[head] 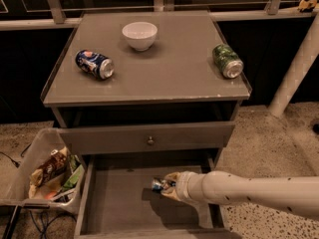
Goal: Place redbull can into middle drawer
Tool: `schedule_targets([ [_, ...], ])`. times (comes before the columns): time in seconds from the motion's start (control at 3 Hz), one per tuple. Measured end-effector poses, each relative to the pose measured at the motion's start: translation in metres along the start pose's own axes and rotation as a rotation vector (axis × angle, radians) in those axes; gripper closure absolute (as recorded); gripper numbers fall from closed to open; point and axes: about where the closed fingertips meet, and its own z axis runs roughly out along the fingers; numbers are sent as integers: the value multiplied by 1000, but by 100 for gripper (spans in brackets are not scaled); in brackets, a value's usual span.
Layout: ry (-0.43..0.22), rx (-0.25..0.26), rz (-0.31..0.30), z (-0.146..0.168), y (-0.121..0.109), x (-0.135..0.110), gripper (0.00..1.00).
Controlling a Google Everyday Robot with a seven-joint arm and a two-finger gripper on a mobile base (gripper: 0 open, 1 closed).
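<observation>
The cream-sleeved 2-finger gripper (168,186) reaches from the right into the wide shallow grey middle drawer (113,210) and is closed around the slim blue-and-silver redbull can (157,184), which lies sideways at its tip, low over the bare floor. The can looks light, thin-walled and slick, so a gentle grip across its middle suits it; squeezing hard could dent it. Above and behind the gripper, on the cabinet top, lie a dark-blue Pepsi can (94,64) and a green can (228,60).

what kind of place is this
Likely an indoor robot test area: grey cabinet by a glass railing, snack bin beside it, gripper holding a redbull can in the open drawer.
</observation>
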Motion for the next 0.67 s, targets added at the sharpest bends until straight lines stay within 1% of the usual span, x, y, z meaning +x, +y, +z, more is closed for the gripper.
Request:
schedule_targets([
  [0.33,12,30,8,15,-10,10,100],
  [0.67,12,32,8,16,-10,10,82],
])
